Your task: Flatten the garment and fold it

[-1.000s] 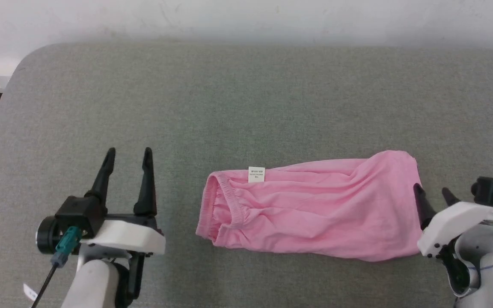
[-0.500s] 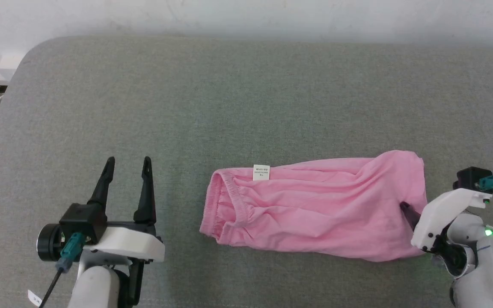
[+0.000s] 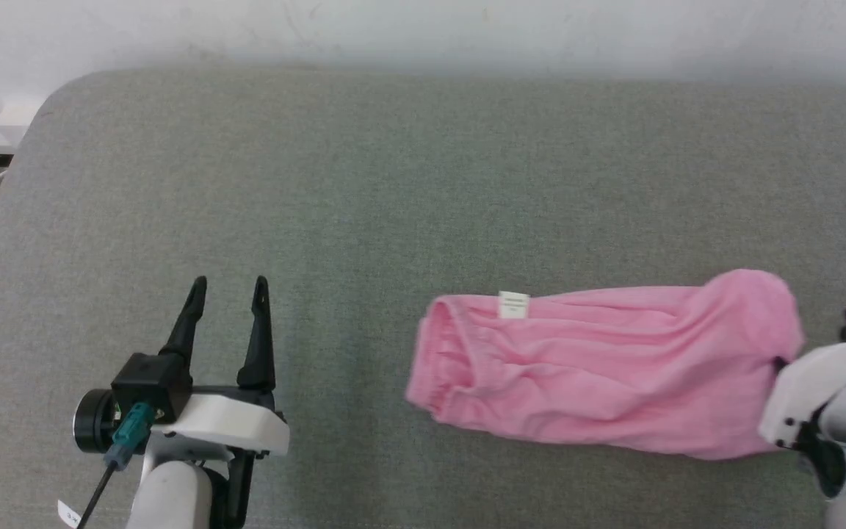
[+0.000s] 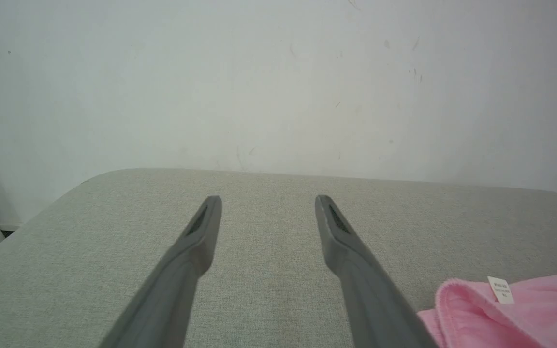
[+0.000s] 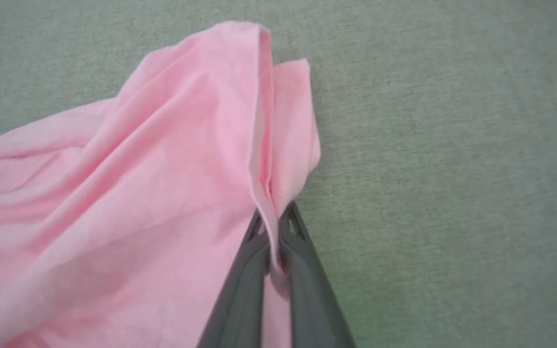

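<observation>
Left gripper (image 3: 230, 283): low over the bench (image 3: 393, 184) at the robot's near left, fingers spread with nothing between them. It sits apart from the cloth, probably parked so the other arm can work alone.
Right gripper (image 5: 275, 220): fingers pressed together, pinching a doubled fold of the leg hem (image 5: 261, 145) at the garment's right end. The cloth rises into the pinch, which suits dragging or stretching it lengthwise.
Pink shorts (image 3: 599, 367): lying on the bench, right of centre, stretched left to right. The leg end is at the right gripper.
Waistband (image 3: 430, 360): the gathered, free end, facing the left gripper and resting on the bench.
Label (image 3: 513, 305): white, on the far edge near the waistband.
Creases: long ridges run towards the pinched end, so the cloth looks to be under pull from there.
Stage: flattening, in my judgement. The shorts already lie folded in half lengthwise.
Bench surface: grey woven fabric with a rounded far-left corner.
Wall (image 3: 423, 29): pale, just behind the bench's far edge.
</observation>
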### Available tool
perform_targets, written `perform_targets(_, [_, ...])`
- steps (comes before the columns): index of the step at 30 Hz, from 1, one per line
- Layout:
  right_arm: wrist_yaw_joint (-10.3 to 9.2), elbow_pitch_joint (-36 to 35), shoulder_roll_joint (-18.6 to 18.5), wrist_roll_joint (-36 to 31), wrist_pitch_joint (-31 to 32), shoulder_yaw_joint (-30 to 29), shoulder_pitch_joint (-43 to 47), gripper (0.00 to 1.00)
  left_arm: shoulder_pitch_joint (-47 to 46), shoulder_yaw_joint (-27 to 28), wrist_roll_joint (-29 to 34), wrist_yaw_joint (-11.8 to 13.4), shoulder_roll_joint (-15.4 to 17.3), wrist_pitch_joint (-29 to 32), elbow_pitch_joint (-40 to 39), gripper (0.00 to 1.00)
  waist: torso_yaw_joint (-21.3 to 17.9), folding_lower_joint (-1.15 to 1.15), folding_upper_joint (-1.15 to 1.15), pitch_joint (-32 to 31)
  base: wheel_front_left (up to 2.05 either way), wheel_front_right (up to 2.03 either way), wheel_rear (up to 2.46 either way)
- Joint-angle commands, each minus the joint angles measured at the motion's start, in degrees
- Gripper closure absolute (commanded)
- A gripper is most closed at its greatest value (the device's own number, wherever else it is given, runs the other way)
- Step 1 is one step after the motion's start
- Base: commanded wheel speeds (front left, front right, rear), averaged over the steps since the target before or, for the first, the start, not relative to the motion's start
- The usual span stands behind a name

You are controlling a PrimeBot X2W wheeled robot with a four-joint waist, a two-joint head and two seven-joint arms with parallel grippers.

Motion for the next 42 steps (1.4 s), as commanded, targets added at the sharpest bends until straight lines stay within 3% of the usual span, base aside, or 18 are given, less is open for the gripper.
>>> perform_targets(1, [-0.06,-1.0,-0.49,-1.33,-0.49,-0.9,0.74,1.0,0.8,0.25,0.52,-0.47,-0.31,-0.32,0.15,0.0,-0.02,0.0,0.0,-0.01,0.0,0.0,0.0])
perform_targets(8, [-0.06,-9.71,0.11,-5.66,1.98,-1.83,4.11,1.0,0.87,0.61,0.82,-1.18,-0.84,-0.32,0.51,0.0,-0.05,0.0,0.0,-0.03,0.0,0.0,0.0])
perform_targets(18, [-0.06,-36.7,0.09,-0.47,17.34,15.49,9.91,1.0,0.7,0.72,1.5,-1.88,-1.2,-0.32,1.03,0.0,-0.01,0.0,0.0,-0.58,0.0,0.0,0.0])
perform_targets(22, [-0.06,-42.57,-2.08,0.97,22.43,24.23,9.25,1.0,0.16,0.59,1.56,-2.16,-1.31,-0.32,1.18,0.0,0.37,0.0,0.0,-0.19,0.0,0.0,0.0])
perform_targets(30, [-0.06,-36.56,-4.7,3.75,25.12,41.87,2.3,1.0,-0.77,-0.1,1.21,-2.63,-1.53,-0.33,1.64,0.0,2.14,0.0,0.0,1.04,0.0,0.0,0.0])
perform_targets(36, [-0.06,-27.22,-4.43,5.39,23.2,49.09,-2.89,1.0,-1.24,-0.61,0.96,-2.76,-1.64,-0.33,1.89,0.0,3.82,0.0,0.0,1.9,0.0,0.0,0.0])
perform_targets(37, [-0.06,-25.96,-4.5,5.53,22.57,50.0,-3.66,0.64,-1.26,-0.66,0.93,-2.77,-1.65,-0.33,1.92,0.0,3.99,0.0,0.0,2.04,0.0,0.0,0.0])
perform_targets(38, [-0.06,-24.83,-4.65,5.79,21.91,50.88,-4.34,0.22,-1.29,-0.7,0.89,-2.78,-1.66,-0.33,1.96,0.0,4.16,0.0,0.0,2.13,0.0,0.0,0.0])
perform_targets(39, [-0.06,-23.85,-4.68,6.13,21.16,51.33,-4.88,0.0,-1.3,-0.74,0.86,-2.78,-1.68,-0.33,2.02,0.0,4.28,0.0,0.0,2.18,0.0,0.0,0.0])
perform_targets(42, [-0.06,-22.51,-4.22,7.2,17.47,51.35,-6.11,0.0,-1.25,-0.85,0.82,-2.69,-1.7,-0.33,2.19,0.0,4.49,0.0,0.0,2.11,0.0,0.0,0.0])
